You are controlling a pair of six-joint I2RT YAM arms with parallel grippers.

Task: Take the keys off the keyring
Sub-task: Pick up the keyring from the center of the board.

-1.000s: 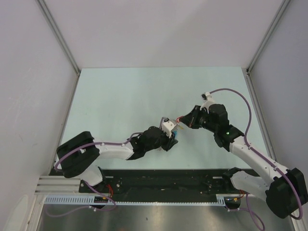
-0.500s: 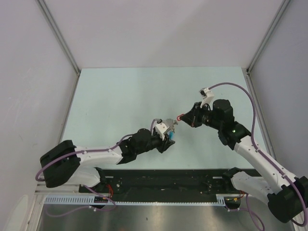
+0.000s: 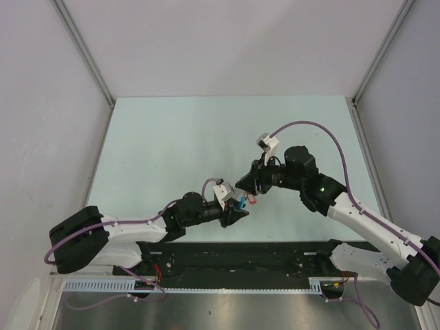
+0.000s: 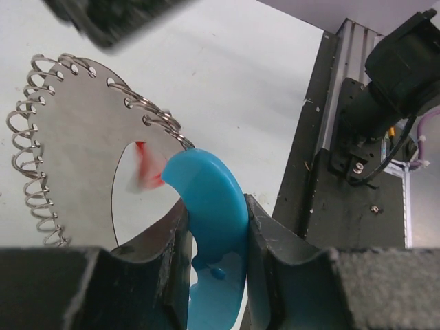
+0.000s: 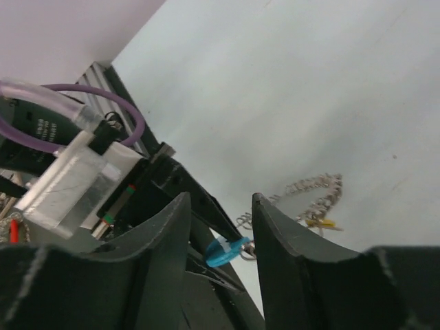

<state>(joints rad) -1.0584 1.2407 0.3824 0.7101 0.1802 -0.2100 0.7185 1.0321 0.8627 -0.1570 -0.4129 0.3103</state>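
My left gripper (image 3: 236,210) (image 4: 216,230) is shut on the keyring's bright blue arc (image 4: 210,196) (image 3: 242,203), held low over the table's near middle. The keyring's silvery coil (image 4: 27,172) loops away from the fingers. The red key (image 4: 146,172) shows blurred inside the loop, and as a red spot by the blue arc in the top view (image 3: 251,201). My right gripper (image 3: 246,187) (image 5: 218,210) is open and empty, just above and behind the left fingertips. In the right wrist view the blue arc (image 5: 227,251) lies below its gap, with the coil (image 5: 317,192) beyond.
A small yellow piece (image 5: 320,222) hangs on the coil. The black base rail (image 3: 240,258) (image 4: 357,172) runs along the near table edge on the near side of the left gripper. The pale green table (image 3: 179,144) is walled at the left, right and back.
The right gripper moved left and toward the near edge, up to the left gripper. The left gripper drew back toward the near edge. The red key, earlier at the right fingertips, is now beside the blue arc.
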